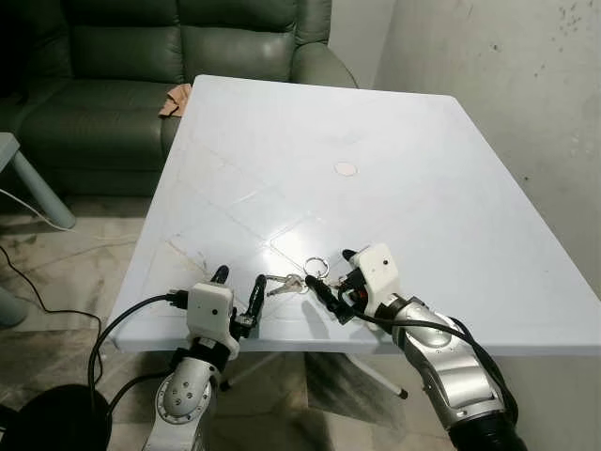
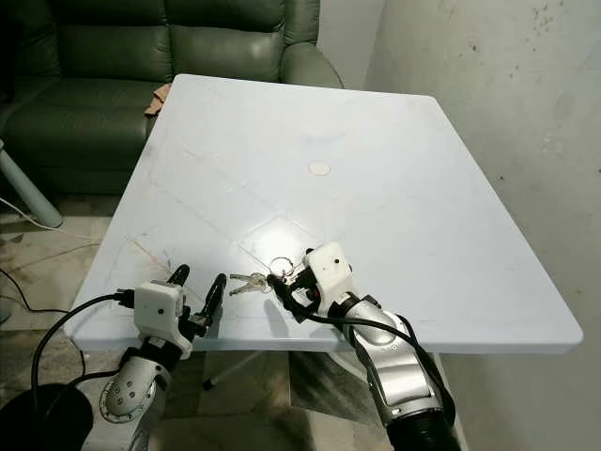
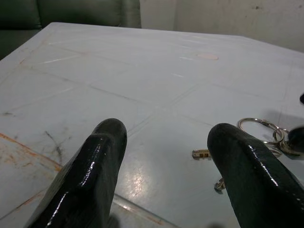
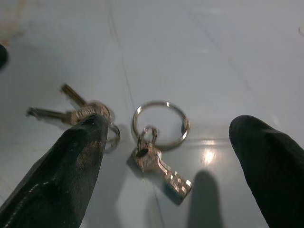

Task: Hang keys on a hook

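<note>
A bunch of silver keys (image 1: 289,282) on linked rings (image 1: 315,267) lies flat on the white table (image 1: 376,141), close to its near edge. My right gripper (image 1: 334,274) is open and low over the table, its two fingers either side of the large ring (image 4: 160,124) and one key (image 4: 161,167). Two more keys (image 4: 71,111) fan out beside one finger (image 4: 80,156). My left gripper (image 1: 238,287) is open at the table's near edge, just left of the bunch. The ring (image 3: 259,127) and a key tip (image 3: 202,153) lie beyond its right finger (image 3: 242,161).
A small round disc (image 1: 346,169) is set in the table's middle. A green sofa (image 1: 141,66) with a brown cloth (image 1: 175,99) stands behind the table. A rough wall (image 1: 507,56) runs along the right. A pale table leg (image 1: 38,193) and a black cable (image 1: 38,301) are on the floor at left.
</note>
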Available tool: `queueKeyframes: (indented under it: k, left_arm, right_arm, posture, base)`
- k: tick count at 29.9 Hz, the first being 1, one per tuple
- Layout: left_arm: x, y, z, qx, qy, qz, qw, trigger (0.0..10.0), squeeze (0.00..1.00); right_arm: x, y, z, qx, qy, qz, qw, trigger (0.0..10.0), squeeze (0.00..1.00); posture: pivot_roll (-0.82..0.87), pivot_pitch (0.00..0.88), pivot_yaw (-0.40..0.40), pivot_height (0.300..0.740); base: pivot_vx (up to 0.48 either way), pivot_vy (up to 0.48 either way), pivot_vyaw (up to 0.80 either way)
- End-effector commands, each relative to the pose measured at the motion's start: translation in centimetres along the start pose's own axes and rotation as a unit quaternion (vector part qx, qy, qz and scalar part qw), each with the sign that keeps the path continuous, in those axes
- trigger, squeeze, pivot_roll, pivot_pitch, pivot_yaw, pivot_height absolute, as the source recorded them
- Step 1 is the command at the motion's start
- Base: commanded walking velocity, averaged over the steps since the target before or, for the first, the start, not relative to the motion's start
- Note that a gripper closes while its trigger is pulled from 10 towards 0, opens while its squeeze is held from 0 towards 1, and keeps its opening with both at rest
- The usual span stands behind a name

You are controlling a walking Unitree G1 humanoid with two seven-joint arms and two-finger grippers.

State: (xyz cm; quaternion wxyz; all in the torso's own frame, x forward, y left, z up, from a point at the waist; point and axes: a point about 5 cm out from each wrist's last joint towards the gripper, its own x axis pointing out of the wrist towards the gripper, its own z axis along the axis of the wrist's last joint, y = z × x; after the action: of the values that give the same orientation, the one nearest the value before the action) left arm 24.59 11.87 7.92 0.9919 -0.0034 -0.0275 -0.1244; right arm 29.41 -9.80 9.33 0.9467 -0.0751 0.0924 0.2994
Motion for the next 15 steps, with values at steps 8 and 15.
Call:
queueKeyframes:
  k: [8,15]
  left_arm:
    - [0.26,-0.19,0.4,0.005,-0.004,-0.002,1.0,10.0,0.0]
    - [0.35,-0.23,0.42,0.006,-0.005,-0.002,1.0,10.0,0.0]
  right_arm:
    - [0.44,0.96,-0.8,0.016,0.026,-0.037,0.999,0.0,0.0]
    - [0.62,1.23,-0.53,0.037,0.023,-0.047,0.998,0.0,0.0]
  posture:
    - [-0.06,0.07,-0.085,0.74]
    - [-0.06,0.064,-0.086,0.74]
  base:
    - [0.0,0.0,0.0]
    - [0.0,0.0,0.0]
